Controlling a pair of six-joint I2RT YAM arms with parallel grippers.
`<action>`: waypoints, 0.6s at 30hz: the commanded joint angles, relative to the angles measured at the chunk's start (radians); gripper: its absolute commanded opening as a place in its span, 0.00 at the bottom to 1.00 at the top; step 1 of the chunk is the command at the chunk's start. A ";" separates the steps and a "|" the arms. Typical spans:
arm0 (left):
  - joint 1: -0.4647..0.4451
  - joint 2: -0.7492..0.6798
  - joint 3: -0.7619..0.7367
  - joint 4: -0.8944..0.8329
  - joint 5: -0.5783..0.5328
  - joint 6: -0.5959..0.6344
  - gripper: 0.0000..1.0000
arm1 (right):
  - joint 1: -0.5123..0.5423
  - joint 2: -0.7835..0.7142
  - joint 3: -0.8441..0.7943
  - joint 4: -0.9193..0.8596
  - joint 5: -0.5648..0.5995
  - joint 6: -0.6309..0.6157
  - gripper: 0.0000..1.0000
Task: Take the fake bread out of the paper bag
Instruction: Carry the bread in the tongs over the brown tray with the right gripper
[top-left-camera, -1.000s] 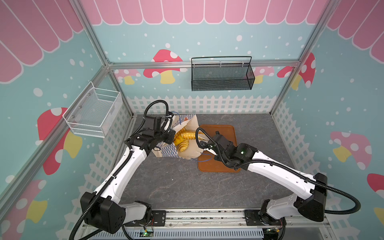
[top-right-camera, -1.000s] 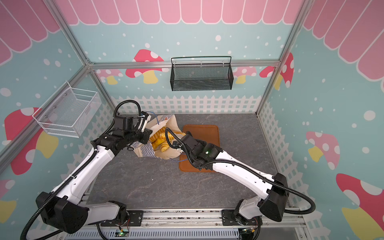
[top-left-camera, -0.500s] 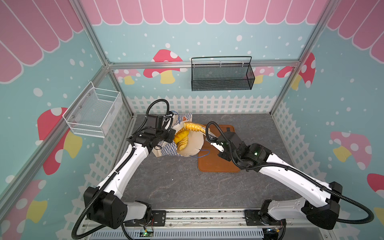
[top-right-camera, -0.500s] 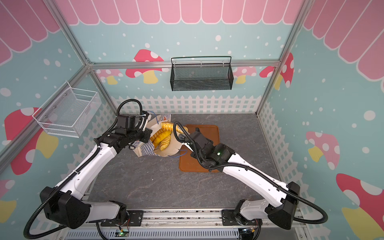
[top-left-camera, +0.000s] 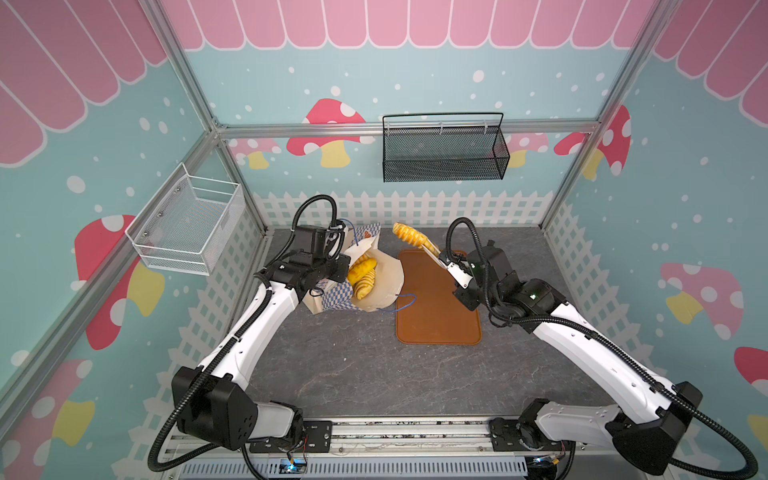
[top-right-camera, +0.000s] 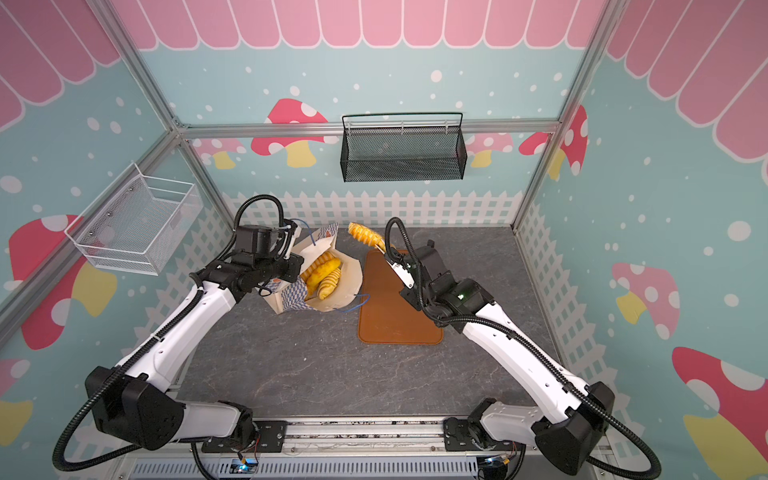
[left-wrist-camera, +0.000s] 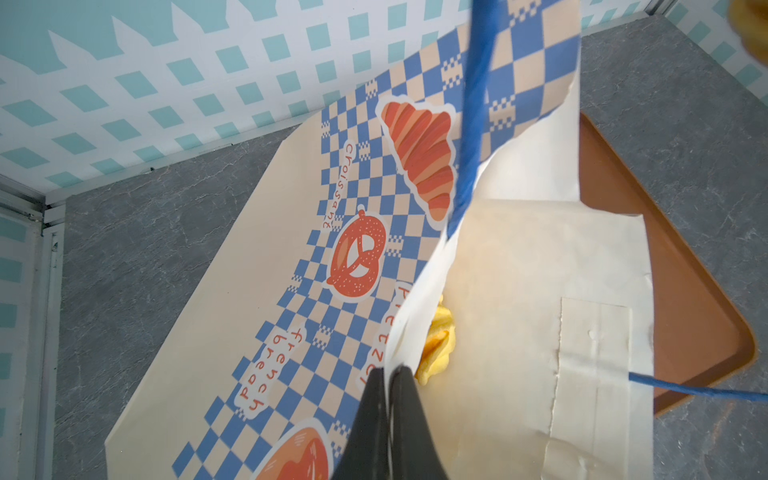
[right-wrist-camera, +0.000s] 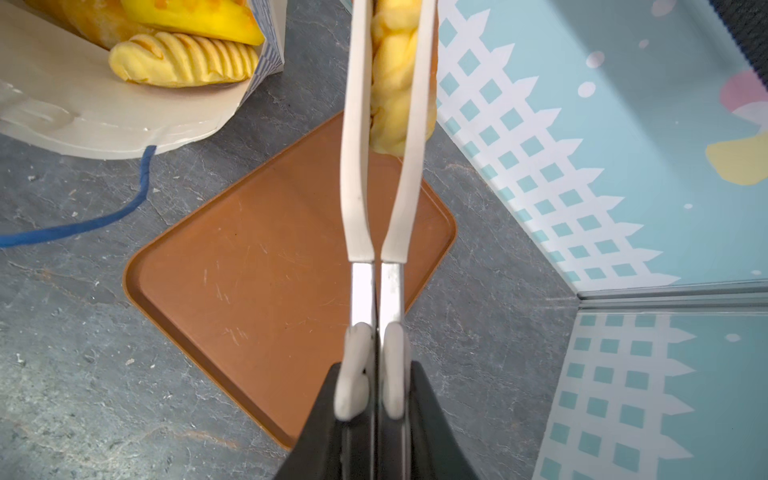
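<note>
Top view: R claw (top-left-camera: 427, 246) tight on tongs holding back-left-pointing loaf (top-left-camera: 405, 233), L claw (top-left-camera: 345, 266) tight on bag (top-left-camera: 386, 276).

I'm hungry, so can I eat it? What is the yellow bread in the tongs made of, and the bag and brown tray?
Not real food, likely. The ridged loaf in the tongs looks like moulded plastic or foam: glossy, evenly yellow. The paper bag is matte printed paper, creased and folded. The brown tray seems hard plastic: smooth, with fine scratches.

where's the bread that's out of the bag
In both top views the ridged loaf is held in the air by tongs in the right gripper, over the far edge of the brown tray, just right of the paper bag.
</note>
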 joint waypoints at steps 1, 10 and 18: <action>0.013 0.009 0.009 -0.042 -0.031 -0.004 0.00 | -0.020 0.016 -0.027 0.049 -0.110 0.067 0.08; 0.013 -0.002 0.012 -0.057 -0.053 0.012 0.00 | -0.154 0.051 -0.096 0.090 -0.293 0.188 0.07; 0.013 -0.011 0.009 -0.058 -0.053 0.010 0.00 | -0.190 0.152 -0.133 0.170 -0.404 0.292 0.07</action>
